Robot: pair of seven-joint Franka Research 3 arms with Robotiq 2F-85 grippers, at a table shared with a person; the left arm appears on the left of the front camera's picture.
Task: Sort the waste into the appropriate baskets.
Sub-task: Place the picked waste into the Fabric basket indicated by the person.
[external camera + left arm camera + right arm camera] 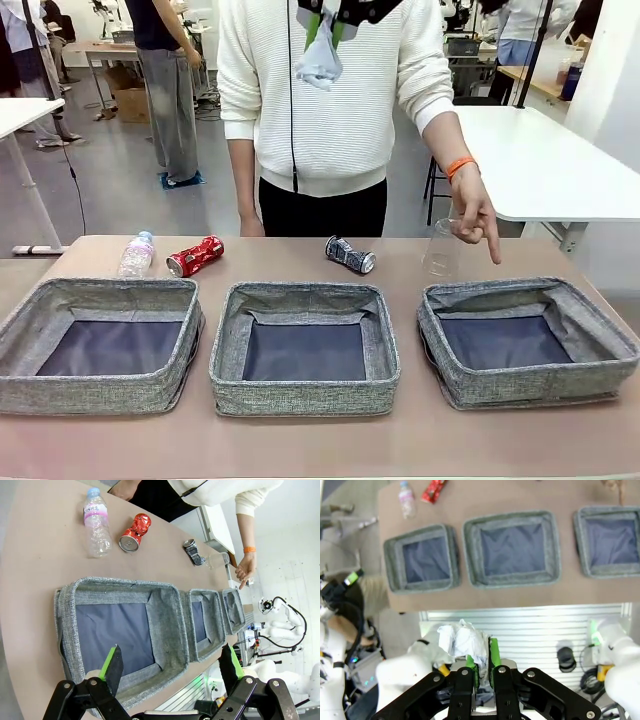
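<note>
Paper wad (462, 640) pinched in right tool (482, 662), left tool (170, 659) wide open, empty

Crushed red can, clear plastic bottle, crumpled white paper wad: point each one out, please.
crushed red can (195, 256), front view, middle of its dented body.
clear plastic bottle (98, 536), left wrist view, clear body below the label.
crumpled white paper wad (462, 639), right wrist view, centre of the wad.
</note>
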